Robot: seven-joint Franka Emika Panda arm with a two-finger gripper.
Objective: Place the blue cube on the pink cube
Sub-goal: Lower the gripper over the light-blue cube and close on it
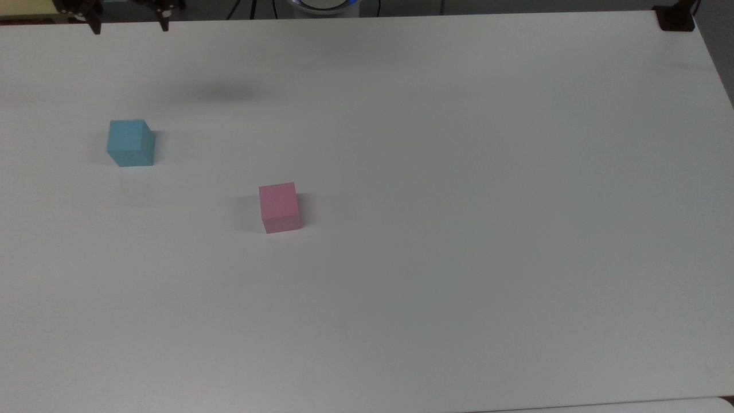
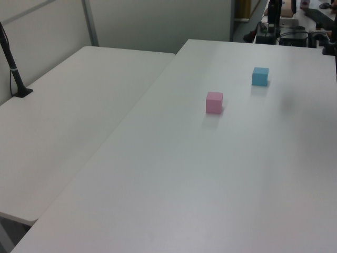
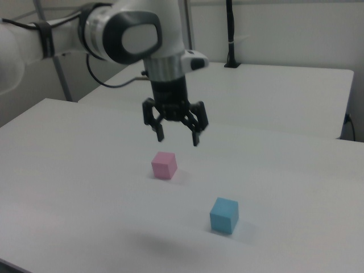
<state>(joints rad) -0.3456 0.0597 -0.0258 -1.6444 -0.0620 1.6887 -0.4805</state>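
I see the blue cube as a small, matte, sky-blue block with plain faces, sitting flat on the white table. The pink cube is the same size and pastel pink, also flat on the table. In the top view the blue cube lies well apart from the pink cube, to the top view's left and farther up; in the right view the blue cube sits nearer the camera than the pink cube and to the right view's right.

My hand hangs in the air with its fingers spread wide, holding nothing and touching nothing. In the right view it appears above the pink cube, clear of both blocks.

Being a cube, the blue one has no long axis; in the top view its edges are about parallel to the table's edges.
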